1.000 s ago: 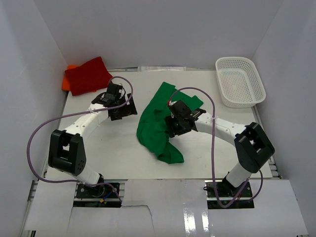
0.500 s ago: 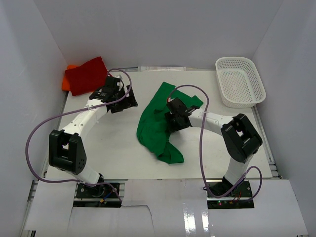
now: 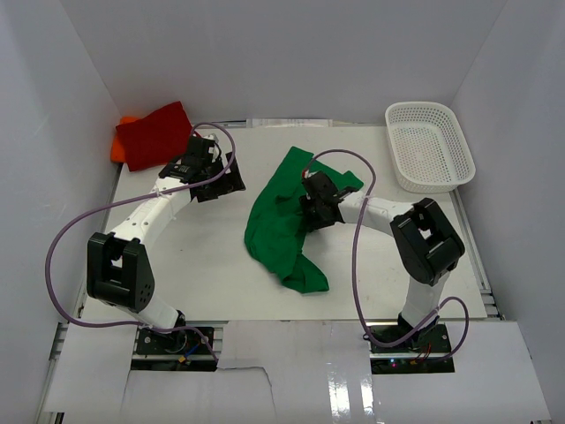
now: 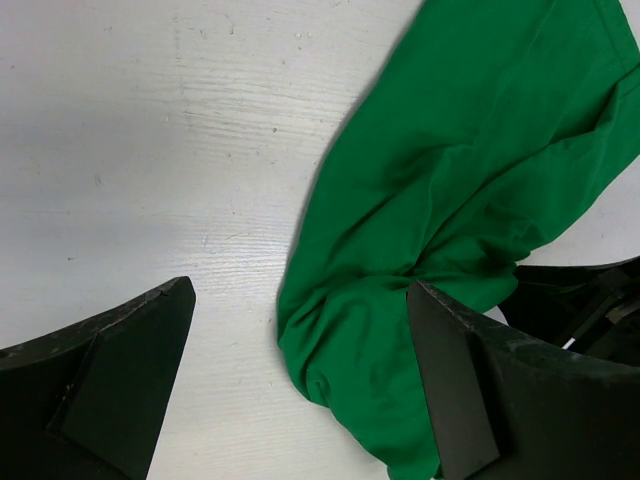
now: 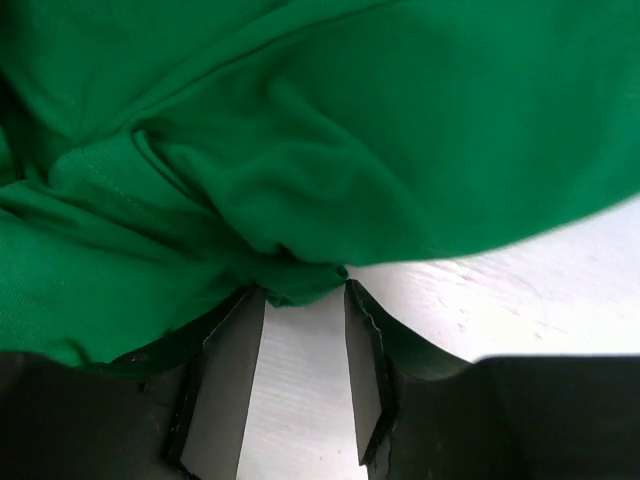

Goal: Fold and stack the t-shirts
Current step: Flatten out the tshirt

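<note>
Overhead, 2 wrist close-ups share t-shirt [image 3: 274, 230].

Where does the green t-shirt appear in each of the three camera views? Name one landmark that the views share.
Top external: the green t-shirt lies crumpled in the middle of the picture.
Left wrist: it fills the right half, from upper right down to bottom centre.
Right wrist: it fills the upper part, with its edge dipping to lower centre.
Shared landmark: the white table, bare beside the shirt in every view.

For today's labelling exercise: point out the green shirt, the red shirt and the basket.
green shirt [image 3: 274, 223], top view, middle of cloth.
red shirt [image 3: 157, 134], top view, centre.
basket [image 3: 430, 186], top view, near rim.
</note>
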`<action>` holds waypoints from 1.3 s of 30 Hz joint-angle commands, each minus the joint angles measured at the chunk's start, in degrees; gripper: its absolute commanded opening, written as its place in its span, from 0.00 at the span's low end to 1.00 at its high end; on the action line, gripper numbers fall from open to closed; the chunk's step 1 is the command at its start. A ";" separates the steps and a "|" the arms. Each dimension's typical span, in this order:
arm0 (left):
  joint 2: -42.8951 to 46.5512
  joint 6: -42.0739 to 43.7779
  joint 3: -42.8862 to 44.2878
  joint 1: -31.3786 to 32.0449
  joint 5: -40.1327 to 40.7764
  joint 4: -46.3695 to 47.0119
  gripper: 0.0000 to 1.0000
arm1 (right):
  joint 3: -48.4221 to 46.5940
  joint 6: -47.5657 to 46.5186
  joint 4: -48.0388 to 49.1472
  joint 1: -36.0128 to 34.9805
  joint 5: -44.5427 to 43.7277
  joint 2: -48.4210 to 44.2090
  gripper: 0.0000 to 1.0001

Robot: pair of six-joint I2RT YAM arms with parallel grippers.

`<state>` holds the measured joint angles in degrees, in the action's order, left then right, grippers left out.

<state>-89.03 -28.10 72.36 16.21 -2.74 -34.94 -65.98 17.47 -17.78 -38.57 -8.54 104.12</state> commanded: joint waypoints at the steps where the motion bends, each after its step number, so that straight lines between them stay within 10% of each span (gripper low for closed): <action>1: 2.38 1.29 0.94 -0.39 0.90 -0.04 0.98 | -2.66 0.10 3.28 0.42 3.17 2.40 0.43; 6: 1.41 1.99 2.70 -0.82 0.90 -0.66 0.98 | -2.76 0.28 5.47 0.51 6.95 3.20 0.45; 10: 1.67 2.26 2.79 -1.09 0.99 -0.83 0.98 | -3.54 0.46 3.81 0.51 6.69 1.80 0.08; 19: 2.02 2.26 3.57 -1.44 0.55 -1.10 0.98 | -20.48 -2.44 -19.56 -0.37 -5.78 -6.37 0.08; 25: -5.43 2.17 12.52 -2.06 -3.75 -2.93 0.98 | -27.46 -2.11 -30.64 -2.39 3.33 -15.42 0.08; 32: -26.78 2.61 37.64 -0.13 -20.80 -5.04 0.98 | 7.37 11.75 -28.80 -7.21 13.63 -43.53 0.08; 39: -47.97 4.37 69.31 6.90 -23.88 -10.59 0.98 | 22.81 29.34 -33.37 -17.50 11.27 -60.86 0.08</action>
<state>-135.52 -24.86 135.28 19.77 -21.78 -42.15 -43.48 36.56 -49.23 -53.39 3.09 47.24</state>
